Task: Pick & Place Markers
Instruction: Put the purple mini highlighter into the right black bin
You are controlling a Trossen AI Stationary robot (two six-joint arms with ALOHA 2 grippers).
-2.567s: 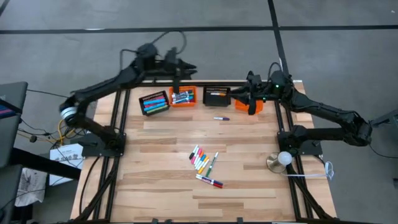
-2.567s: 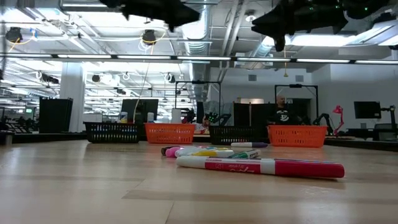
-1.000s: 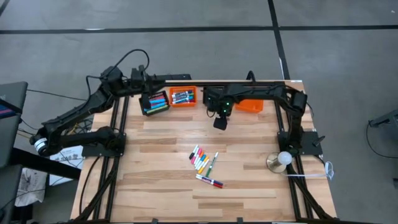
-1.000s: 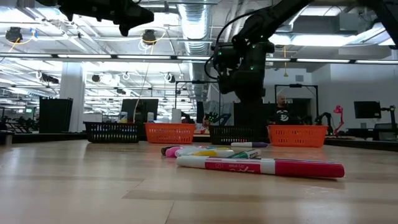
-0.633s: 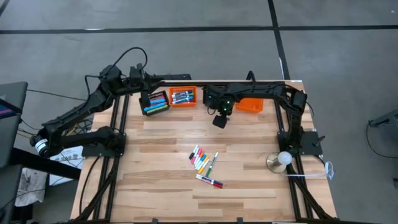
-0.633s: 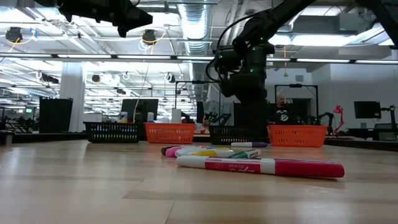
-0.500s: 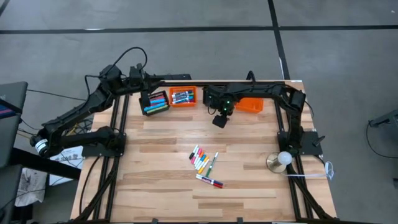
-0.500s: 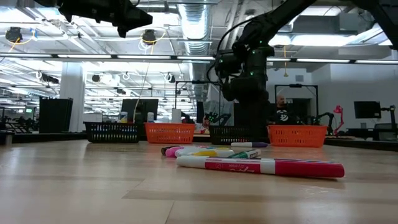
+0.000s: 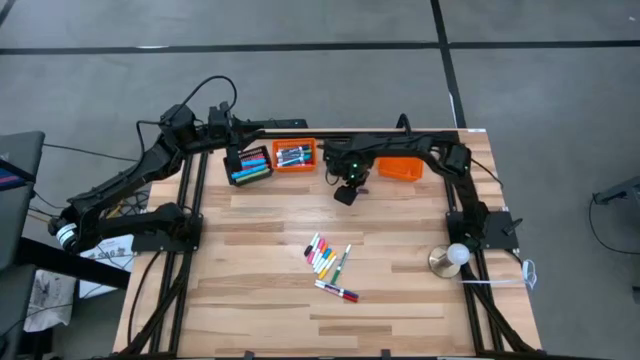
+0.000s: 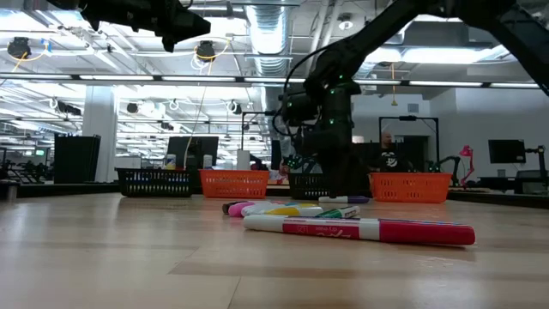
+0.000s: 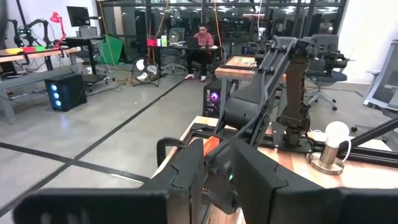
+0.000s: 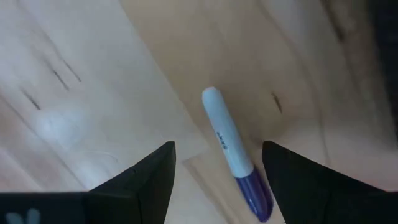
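I see the left pincer (image 9: 232, 133) parked high over the far left corner of the desk (image 9: 260, 300), beside the black basket (image 9: 248, 165) of markers; I cannot tell how far its fingers are apart. Next right, the orange basket (image 9: 294, 156) holds more markers. My right pincer (image 12: 214, 171) hangs low over the far middle of the desk, fingers (image 12: 134, 180) spread wide around a white marker with a purple cap (image 12: 233, 158) lying flat, not gripping it. Another orange basket (image 9: 400, 168) sits far right. A loose pile of markers (image 9: 328, 258) lies mid-desk, a red-and-white marker (image 9: 337, 291) just nearer.
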